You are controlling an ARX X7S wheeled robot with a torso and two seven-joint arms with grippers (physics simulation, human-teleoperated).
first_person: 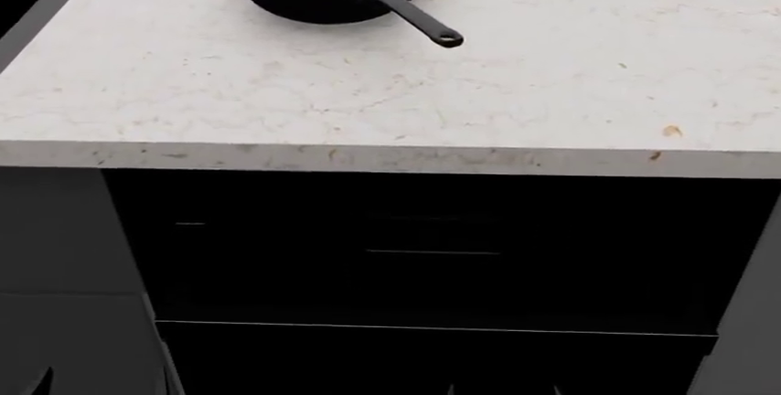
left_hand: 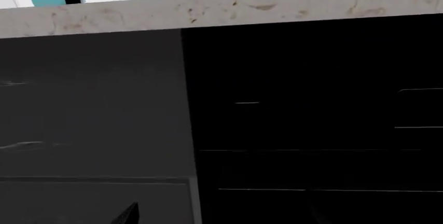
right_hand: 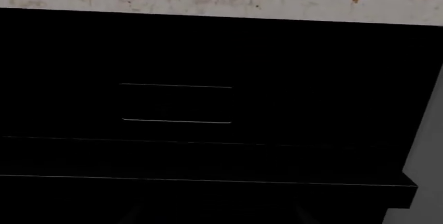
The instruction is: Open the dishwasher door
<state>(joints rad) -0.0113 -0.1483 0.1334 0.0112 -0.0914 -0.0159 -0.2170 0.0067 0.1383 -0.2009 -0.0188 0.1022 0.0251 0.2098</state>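
**Spotter:** Where are you sitting relative to the door?

**Me:** I'm facing it square. The dishwasher door [first_person: 427,358] is sitting under the control strip [first_person: 427,249], below the marble countertop [first_person: 366,93], with its thin pale top edge running across the head view. It's looking shut or barely cracked; I'm not able to say which.

**Spotter:** And the 2 grippers?

**Me:** I'm only seeing dark slivers at the bottom of each picture, so I'm not able to tell whether the fingers on either arm are spread or clenched, or touching anything.

**Spotter:** What's worrying you?

**Me:** Everything here is rendering black on black. I'm risking hooking the control strip's thin lines instead of the door's top edge, since they're reading alike. I'm also judging that pulling straight back rather than down along the hinge arc could slip the fingers off that glossy lip. And the grey cabinet panel [left_hand: 90,105] is lying just beside the door's left side, so the left arm could be snagging there.
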